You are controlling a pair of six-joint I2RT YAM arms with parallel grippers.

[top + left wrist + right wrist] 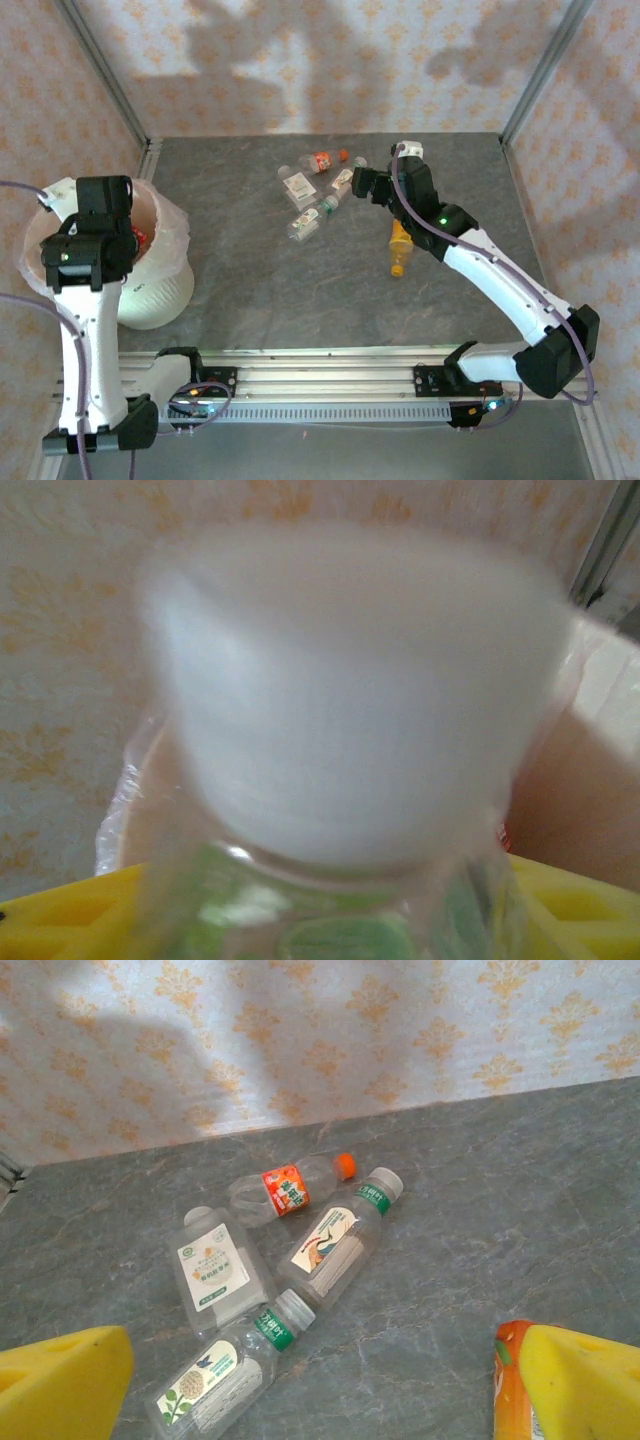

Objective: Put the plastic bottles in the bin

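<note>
Left end effector (320,920) hangs above the bin (160,290), a blurred green-labelled bottle (350,700) between its fingers (60,920); you cannot tell if it grips. Right end effector (320,1390) gapes wide; nudging the orange bottle (508,1360) beside it could roll it away.

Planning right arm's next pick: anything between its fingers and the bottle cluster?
Nothing visible. Bare table separates the right fingers from the four bottles; an orange bottle lies beside one finger, off the path.
</note>
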